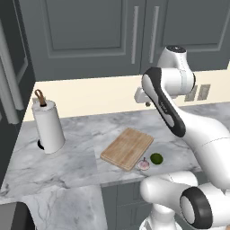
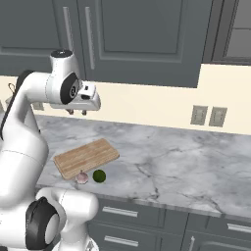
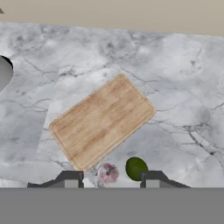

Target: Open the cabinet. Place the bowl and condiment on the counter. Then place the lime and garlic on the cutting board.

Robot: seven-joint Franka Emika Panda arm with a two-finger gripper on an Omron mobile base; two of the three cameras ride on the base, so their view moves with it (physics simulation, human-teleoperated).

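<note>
The cabinet (image 1: 85,31) (image 2: 137,34) hangs above the counter with both doors shut. The bowl and the condiment are out of view. On the marble counter (image 1: 76,152) (image 2: 171,166) (image 3: 183,70) lies the wooden cutting board (image 1: 127,148) (image 2: 86,157) (image 3: 103,120), bare. Just off its near corner sit the pinkish garlic (image 1: 143,165) (image 2: 82,177) (image 3: 107,173) and the dark green lime (image 1: 156,158) (image 2: 99,176) (image 3: 135,168), side by side near the counter's front edge. My gripper (image 1: 147,103) (image 2: 77,112) (image 3: 111,178) hangs high above them, pointing down, open and holding nothing.
A white paper towel roll (image 1: 49,126) (image 3: 3,72) stands on the counter left of the board. A tall dark unit (image 1: 9,67) closes off the left end. Wall outlets (image 2: 208,116) sit on the cream backsplash. Bare marble stretches right of the board.
</note>
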